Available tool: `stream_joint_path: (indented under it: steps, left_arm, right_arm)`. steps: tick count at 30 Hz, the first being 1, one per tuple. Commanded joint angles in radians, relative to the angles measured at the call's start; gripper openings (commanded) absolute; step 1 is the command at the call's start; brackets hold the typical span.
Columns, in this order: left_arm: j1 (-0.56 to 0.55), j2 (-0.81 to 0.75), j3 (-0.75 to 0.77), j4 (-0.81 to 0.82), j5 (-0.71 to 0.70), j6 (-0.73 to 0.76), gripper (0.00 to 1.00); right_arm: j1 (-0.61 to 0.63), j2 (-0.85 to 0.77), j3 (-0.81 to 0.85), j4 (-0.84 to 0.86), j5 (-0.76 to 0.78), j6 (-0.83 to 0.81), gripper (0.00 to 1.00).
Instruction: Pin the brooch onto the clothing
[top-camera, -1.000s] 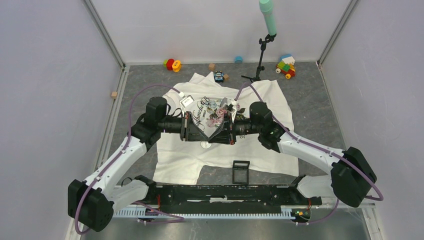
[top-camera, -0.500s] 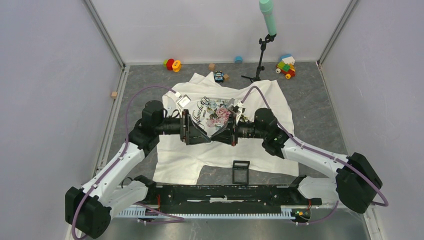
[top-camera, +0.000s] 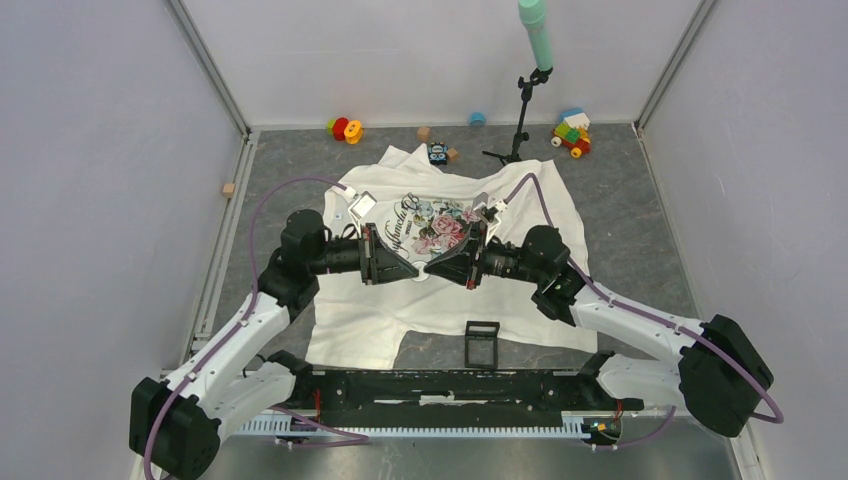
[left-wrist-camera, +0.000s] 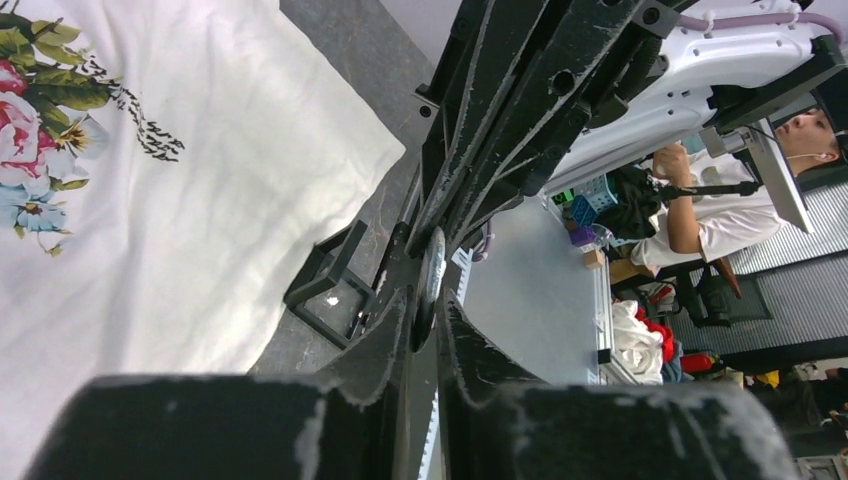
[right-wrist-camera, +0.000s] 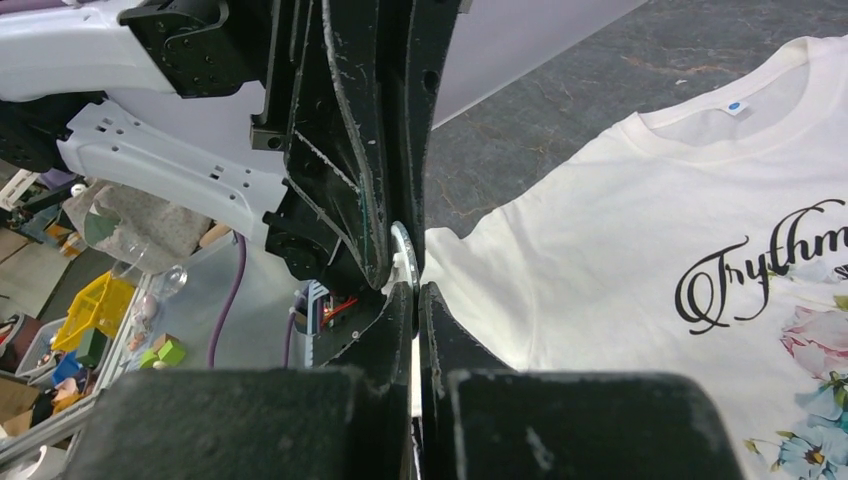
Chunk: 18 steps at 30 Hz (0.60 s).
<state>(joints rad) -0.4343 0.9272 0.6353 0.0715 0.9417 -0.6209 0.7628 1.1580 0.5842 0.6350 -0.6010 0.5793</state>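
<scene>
Over the clothing (top-camera: 350, 320) the left fingers (left-wrist-camera: 380, 345) stand slightly open around the brooch (left-wrist-camera: 431, 280); the right fingers (right-wrist-camera: 392, 335), pressed together, pinch its rim, probably to re-grip before pinning.

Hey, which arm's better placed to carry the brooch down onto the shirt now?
Left, probably. The brooch sits edge-on, well inside the jaws of the left gripper, while the right gripper, jaws shut, seems to pinch only its rim. Both hang over the T-shirt, so reach is even.
</scene>
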Motion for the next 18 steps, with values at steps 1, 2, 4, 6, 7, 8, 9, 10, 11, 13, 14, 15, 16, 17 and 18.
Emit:
stream_joint_path:
  steps: [1, 2, 4, 6, 7, 8, 9, 10, 11, 13, 14, 15, 16, 17, 18]
  left_arm:
    - [-0.005, -0.021, -0.010, 0.090, 0.006, -0.056, 0.13]
    - [-0.004, -0.022, -0.012, 0.096, 0.006, -0.060, 0.11]
    - [-0.004, -0.025, -0.016, 0.102, 0.008, -0.066, 0.10]
    - [-0.004, -0.026, -0.018, 0.102, 0.014, -0.067, 0.09]
    - [-0.004, -0.027, -0.017, 0.103, 0.018, -0.067, 0.05]
    - [-0.004, -0.027, -0.017, 0.103, 0.024, -0.066, 0.02]
    - [-0.005, -0.027, -0.018, 0.103, 0.031, -0.065, 0.02]
    - [-0.005, -0.028, -0.018, 0.102, 0.036, -0.064, 0.02]
    - [-0.004, -0.028, -0.018, 0.102, 0.047, -0.062, 0.02]
    - [-0.005, -0.026, -0.016, 0.101, 0.070, -0.060, 0.02]
    - [-0.004, -0.024, -0.016, 0.096, 0.086, -0.059, 0.02]
    - [-0.004, -0.022, -0.009, 0.083, 0.098, -0.051, 0.02]
    - [-0.004, -0.019, -0.006, 0.068, 0.111, -0.038, 0.02]
    - [-0.004, -0.018, 0.001, 0.041, 0.120, -0.023, 0.02]
    - [-0.005, -0.015, 0.008, 0.009, 0.130, -0.001, 0.02]
  right_arm:
    - [-0.003, -0.011, 0.000, 0.055, 0.009, 0.014, 0.00]
    - [-0.003, -0.011, 0.000, 0.054, 0.009, 0.013, 0.00]
    - [-0.004, -0.012, -0.001, 0.050, 0.011, 0.009, 0.00]
    - [-0.005, -0.012, -0.002, 0.041, 0.013, 0.003, 0.00]
    - [-0.004, -0.012, -0.001, 0.032, 0.012, -0.002, 0.00]
    - [-0.005, -0.012, 0.001, 0.025, 0.008, -0.006, 0.00]
    - [-0.005, -0.012, 0.004, 0.017, 0.003, -0.011, 0.00]
    - [-0.006, -0.012, 0.008, 0.001, -0.002, -0.021, 0.00]
    - [-0.005, -0.016, 0.015, -0.013, -0.004, -0.028, 0.03]
    - [-0.009, -0.021, 0.026, -0.042, -0.016, -0.044, 0.20]
    - [-0.012, -0.024, 0.029, -0.047, -0.025, -0.046, 0.26]
    - [-0.016, -0.027, 0.033, -0.046, -0.042, -0.044, 0.31]
    - [-0.018, -0.026, 0.038, -0.047, -0.057, -0.044, 0.35]
    - [-0.022, -0.025, 0.046, -0.050, -0.082, -0.044, 0.39]
    - [-0.022, -0.020, 0.055, -0.053, -0.110, -0.045, 0.42]
